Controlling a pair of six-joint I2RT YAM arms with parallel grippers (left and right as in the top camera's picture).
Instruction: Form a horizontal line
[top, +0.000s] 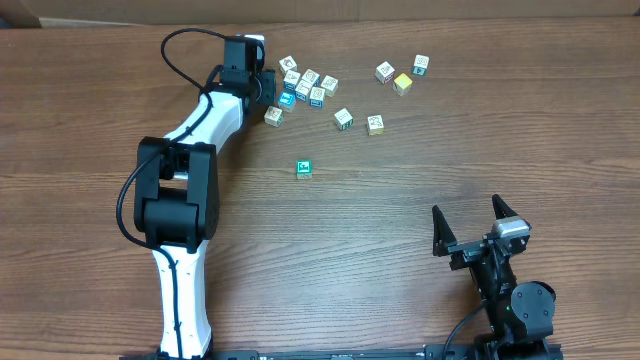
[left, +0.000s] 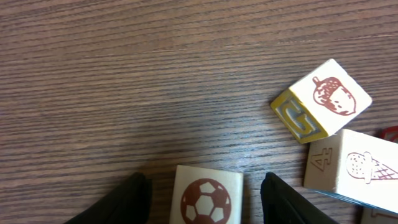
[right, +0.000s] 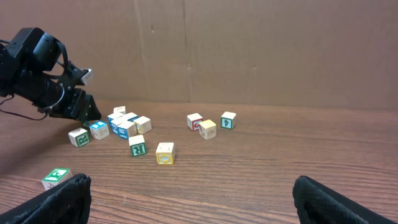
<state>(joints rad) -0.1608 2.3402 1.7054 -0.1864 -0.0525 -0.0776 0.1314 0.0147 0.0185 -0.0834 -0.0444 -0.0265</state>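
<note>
Left jaws astride a cube, right jaws wide

Overhead, the left gripper (top: 265, 92) sat at the edge of the far cube cluster (top: 305, 85). The green cube (top: 304, 168) stood alone mid-table, well apart, and the right gripper (top: 470, 222) was spread wide. At the left wrist, fingers (left: 127, 199) flanked a soccer-ball cube (left: 206, 199), half-open with a gap either side. At the right wrist, the green cube lay lower left.

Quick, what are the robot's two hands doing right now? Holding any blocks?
Left gripper: open, fingers either side of the soccer block, gaps showing, not gripping.
Right gripper: wide open, empty.
</note>
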